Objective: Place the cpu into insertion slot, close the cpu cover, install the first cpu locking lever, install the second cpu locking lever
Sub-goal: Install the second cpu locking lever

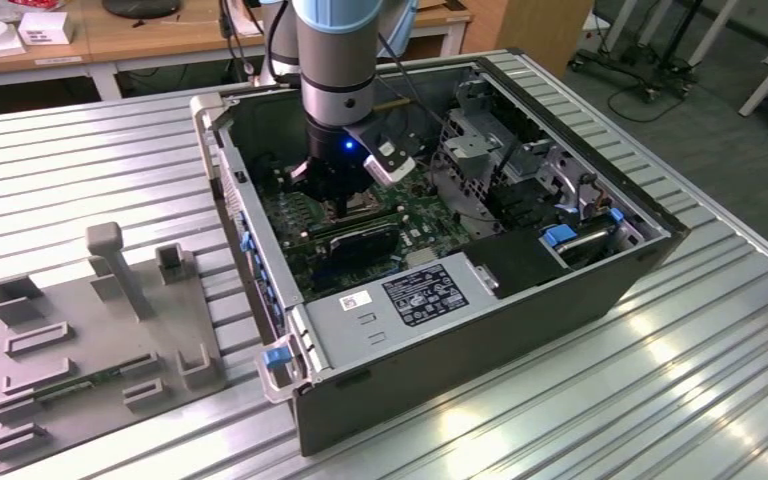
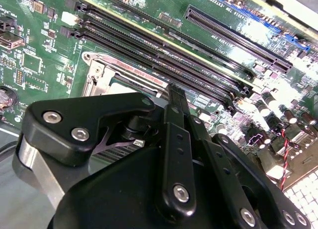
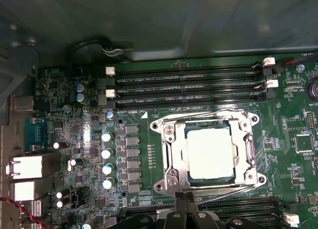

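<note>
Beside cpu cover [image 3: 208,152], end effector [image 3: 188,201] closed.

My grey-and-silver jointed arm [image 1: 337,70] hangs straight down, a blue light lit at its wrist. My black metal gripper [image 3: 186,199] points downward, its slim fingers [image 2: 176,139] seemingly pressed together.

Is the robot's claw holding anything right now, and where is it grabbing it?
It cannot be told. The gripper sits at the edge of the cpu cover, which lies over the cpu, but no grip is visible.
</note>
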